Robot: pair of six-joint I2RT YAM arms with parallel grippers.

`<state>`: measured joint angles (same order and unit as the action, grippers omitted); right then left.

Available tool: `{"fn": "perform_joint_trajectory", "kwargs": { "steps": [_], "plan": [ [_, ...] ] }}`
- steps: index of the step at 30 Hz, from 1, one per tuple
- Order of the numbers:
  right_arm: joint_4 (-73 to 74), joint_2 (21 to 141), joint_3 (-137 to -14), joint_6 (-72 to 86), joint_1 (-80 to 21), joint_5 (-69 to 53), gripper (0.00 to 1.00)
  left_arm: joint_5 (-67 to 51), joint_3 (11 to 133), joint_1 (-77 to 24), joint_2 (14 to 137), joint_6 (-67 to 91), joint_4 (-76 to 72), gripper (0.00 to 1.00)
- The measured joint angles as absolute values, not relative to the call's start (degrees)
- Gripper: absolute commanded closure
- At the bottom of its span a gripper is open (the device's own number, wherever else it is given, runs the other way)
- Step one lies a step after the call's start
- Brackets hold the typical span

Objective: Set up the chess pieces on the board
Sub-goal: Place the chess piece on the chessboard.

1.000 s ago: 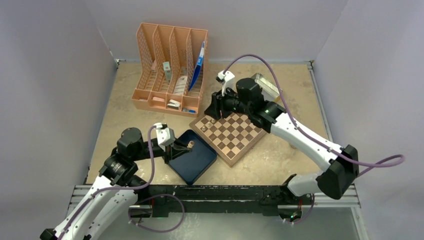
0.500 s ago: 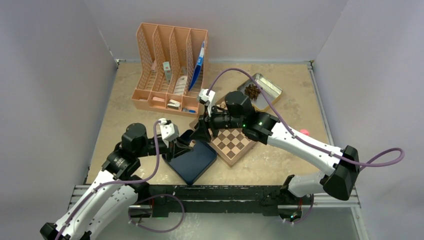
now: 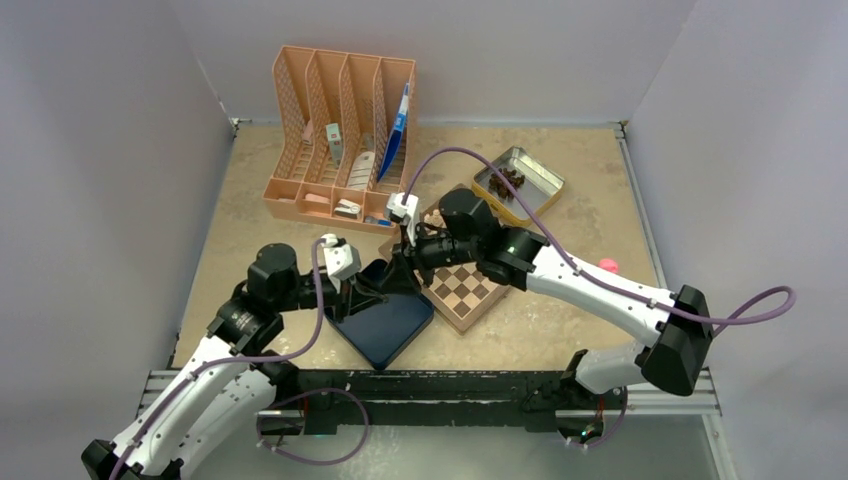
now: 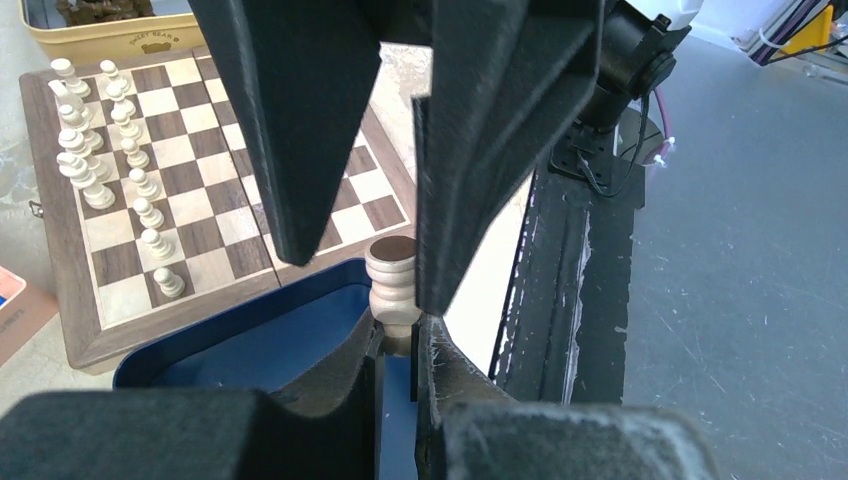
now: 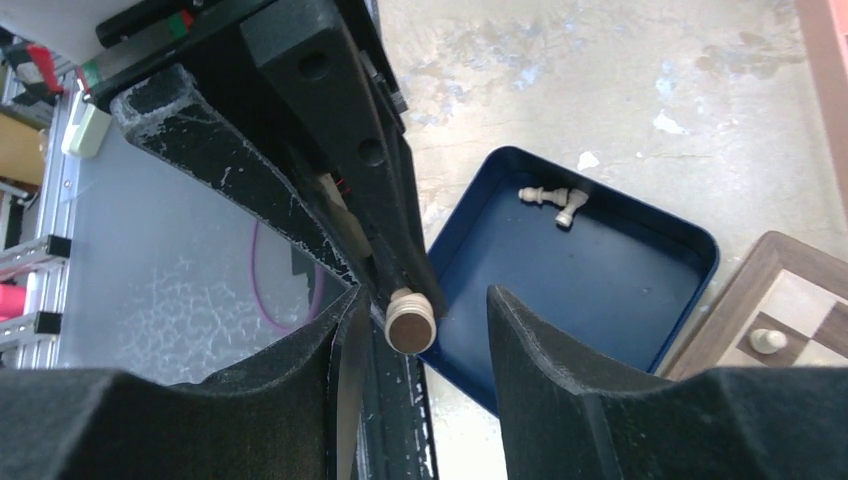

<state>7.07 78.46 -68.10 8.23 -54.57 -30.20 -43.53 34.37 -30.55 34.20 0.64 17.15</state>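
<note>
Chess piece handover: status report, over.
Left gripper shut on chess piece above blue tray. Right gripper open, jaws either side of it, not closed. Two loose pieces lying in tray.

Soft, even light, faint shadows; the left gripper (image 4: pixel 397 338) looms blurred up close (overhead view crisper).

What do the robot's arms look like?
The left arm and right arm are white shells with black joints, each trailing a purple cable. The left gripper and right gripper have black, wedge-shaped fingers with scuffed edges.
</note>
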Motion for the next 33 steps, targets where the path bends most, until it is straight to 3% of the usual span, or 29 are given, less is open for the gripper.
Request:
{"fn": "perform_joint_trajectory", "kwargs": {
  "steps": [2, 9, 13, 17, 33],
  "plan": [
    [7.2, 78.9, -68.0, 8.1, -54.8, -31.2, 0.51, -43.5, 34.4, -30.5, 34.3, 0.8, 16.8, 0.97],
    [7.2, 79.5, -67.7, 8.0, -54.9, -33.2, 0.80, -43.3, 34.4, -30.5, 34.4, 0.8, 16.9, 0.96],
    [6.8, 79.5, -67.3, 9.2, -54.9, -32.5, 0.87, -42.5, 34.4, -30.5, 34.5, 1.5, 16.9, 0.60],
    [5.2, 78.5, -65.9, 13.0, -54.8, -29.5, 0.89, -37.5, 35.6, -30.5, 34.4, 7.5, 17.7, 0.49],
    [-27.7, 61.7, -47.1, 42.1, -51.5, -20.0, 0.89, -24.0, 39.6, -30.5, 24.4, 45.0, 10.1, 0.52]
  ]
}}
